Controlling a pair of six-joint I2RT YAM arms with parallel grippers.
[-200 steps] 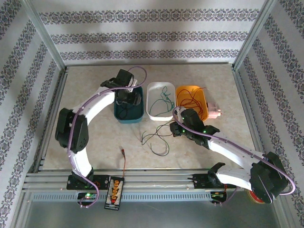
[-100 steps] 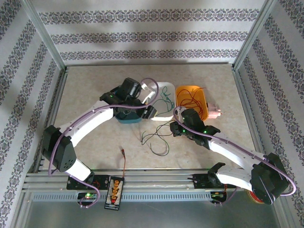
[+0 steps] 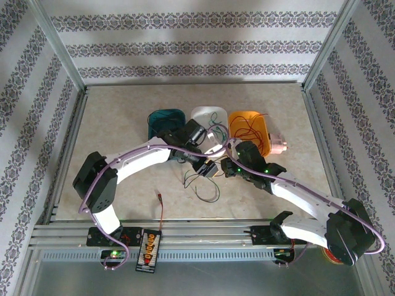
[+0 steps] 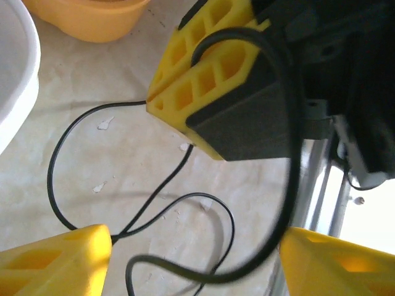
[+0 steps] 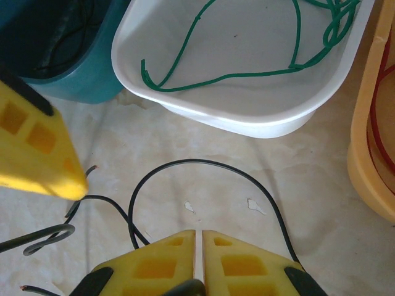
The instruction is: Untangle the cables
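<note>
Worktop [image 3: 123, 123]: beige, mottled, with small white flecks. It is boxed in by an aluminium frame [image 3: 58, 61] and wallpaper [image 3: 185, 49] in striped floral bands. A black board with orange plugs [image 3: 148, 250] sits on the rail at the bottom edge.

Bins stand in a row at upper centre, left to right: teal bin [image 3: 162, 118], white bin [image 3: 207, 114], orange bin [image 3: 237, 115].

Cables:
- green cable [image 5: 234, 77] lies inside the white bin
- red cable [image 3: 250, 131] lies inside the orange bin
- black cable [image 5: 203, 162] lies looped on the worktop just below the bins, at frame centre

Left arm arcs from its base at lower left across to centre, wrist low over the black loops. Left fingers [image 4: 55, 259] stand spread apart, nothing between them, straddling the cable.

Right arm reaches from lower right up to centre. Right fingers [image 5: 160, 259] are pressed together, tips meeting, just beside the left ones. In the left wrist view the black cable comes out at their tip, so it looks pinched there.
</note>
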